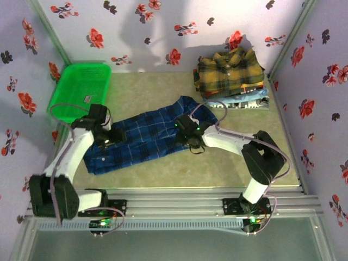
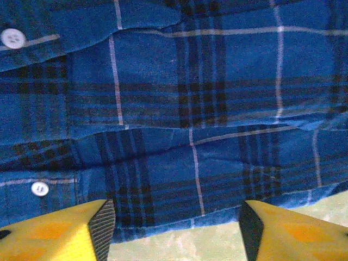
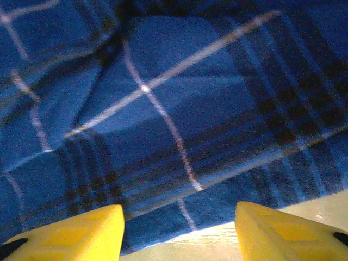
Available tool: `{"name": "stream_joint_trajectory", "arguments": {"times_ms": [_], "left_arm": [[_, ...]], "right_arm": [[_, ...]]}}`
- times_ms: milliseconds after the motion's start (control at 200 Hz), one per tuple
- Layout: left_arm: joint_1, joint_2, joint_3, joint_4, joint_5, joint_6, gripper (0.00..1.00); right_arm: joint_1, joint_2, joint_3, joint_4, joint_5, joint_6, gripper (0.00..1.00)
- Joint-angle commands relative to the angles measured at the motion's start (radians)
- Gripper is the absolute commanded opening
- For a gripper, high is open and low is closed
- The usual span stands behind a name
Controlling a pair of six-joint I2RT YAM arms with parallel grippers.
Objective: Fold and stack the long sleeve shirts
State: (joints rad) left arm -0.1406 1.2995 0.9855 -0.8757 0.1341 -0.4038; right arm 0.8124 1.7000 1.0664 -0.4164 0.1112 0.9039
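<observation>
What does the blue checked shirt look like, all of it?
The dark blue plaid shirt is soft-looking cloth with thin white lines, darker bands and small white buttons. It lies stretched out and slanted across the pale green table, slightly wrinkled, with some layers overlapping. The left gripper and right gripper stand open, each at an edge of it.

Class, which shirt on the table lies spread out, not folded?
The blue plaid shirt, spread across the table's middle. The yellow plaid shirt and light blue ones beneath it are folded in a far-right stack.
</observation>
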Motion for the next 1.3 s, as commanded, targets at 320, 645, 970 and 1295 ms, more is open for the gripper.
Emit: {"name": "stream_joint_trajectory", "arguments": {"times_ms": [320,645,970,1295], "left_arm": [[0.179,0.318,-0.062,0.162,0.014,-0.145,0.60],[0.161,0.062,-0.073,0.131,0.096,-0.246,0.59],[0.141,0.134,-0.031,0.206,0.126,-0.251,0.59],[0.231,0.232,-0.089,0.285,0.105,-0.214,0.57]], "right_arm": [[0.022,0.198,0.157,-0.077,0.193,0.212,0.55],[-0.076,0.118,0.327,-0.017,0.033,0.020,0.60],[-0.243,0.413,0.754,0.003,-0.326,-0.040,0.40],[-0.279,0.619,0.900,-0.014,-0.367,-0.010,0.23]]}}
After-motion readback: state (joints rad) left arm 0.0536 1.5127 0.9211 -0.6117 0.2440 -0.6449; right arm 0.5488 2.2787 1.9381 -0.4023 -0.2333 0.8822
